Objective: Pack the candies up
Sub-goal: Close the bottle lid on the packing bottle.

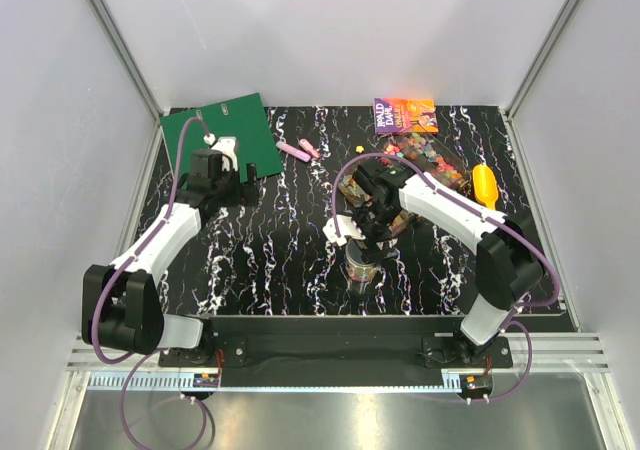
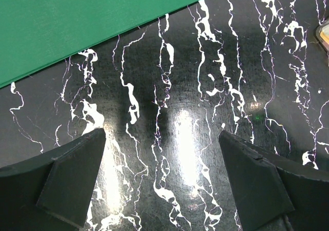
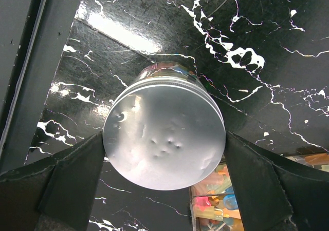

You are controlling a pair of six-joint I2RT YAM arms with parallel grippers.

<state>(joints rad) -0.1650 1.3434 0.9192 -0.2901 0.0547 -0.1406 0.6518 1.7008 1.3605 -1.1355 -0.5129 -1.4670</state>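
A glass jar [image 1: 362,266] with a silver lid [image 3: 164,133] stands at the table's front centre, and coloured candies [image 3: 167,66] show through its glass. My right gripper [image 3: 164,159] hangs right over it, open, one finger on each side of the lid's rim. Candies lie in a clear box at the back right. More candies sit in a clear box [image 3: 218,200] under the right arm. My left gripper [image 1: 236,166] is open over bare marbled table [image 2: 169,113] beside the green board [image 2: 77,20], with nothing between its fingers.
A yellow scoop [image 1: 485,184] lies at the right of the candies. A paperback book [image 1: 405,115] rests at the back. Two pink highlighters [image 1: 296,150] lie near the green board [image 1: 225,130]. White walls close in the table on three sides.
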